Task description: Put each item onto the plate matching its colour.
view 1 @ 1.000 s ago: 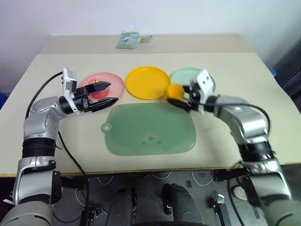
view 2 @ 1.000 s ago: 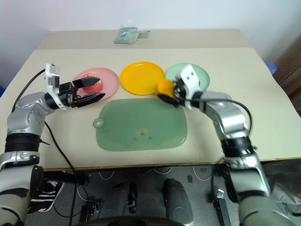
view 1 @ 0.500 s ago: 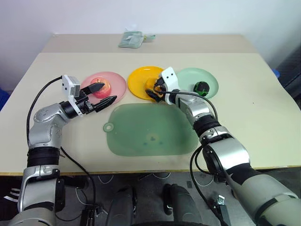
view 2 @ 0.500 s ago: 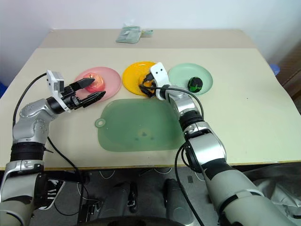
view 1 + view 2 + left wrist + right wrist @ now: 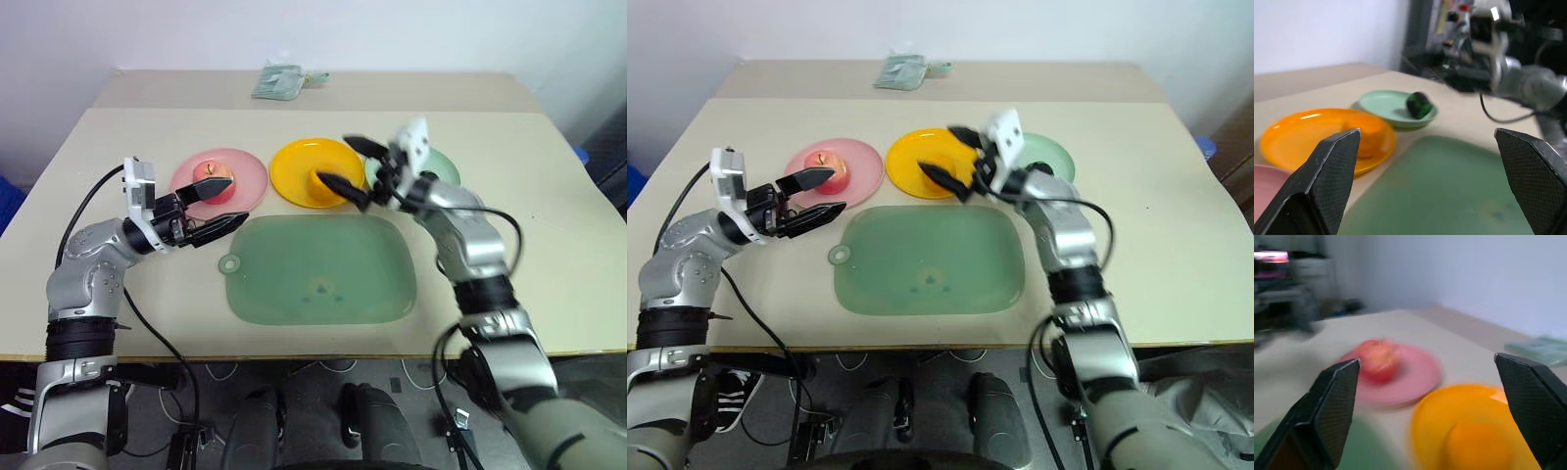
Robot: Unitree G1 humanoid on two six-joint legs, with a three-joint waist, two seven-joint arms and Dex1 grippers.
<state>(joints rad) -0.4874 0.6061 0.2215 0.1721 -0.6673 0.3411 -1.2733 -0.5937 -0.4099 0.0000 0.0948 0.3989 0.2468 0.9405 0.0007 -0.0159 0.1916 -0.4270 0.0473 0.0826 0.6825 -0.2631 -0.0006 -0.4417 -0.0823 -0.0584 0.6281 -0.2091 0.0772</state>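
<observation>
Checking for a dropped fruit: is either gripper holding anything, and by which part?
Nothing is held. The left gripper and right gripper are both open and empty.

Your left gripper (image 5: 217, 213) hangs over the near-left part of the scene, forearm reaching in from the left, its two black fingers spread apart and pointing right. Your right gripper (image 5: 350, 164) sits further back, right of centre, wrist bent leftward, fingers splayed wide and empty.
</observation>
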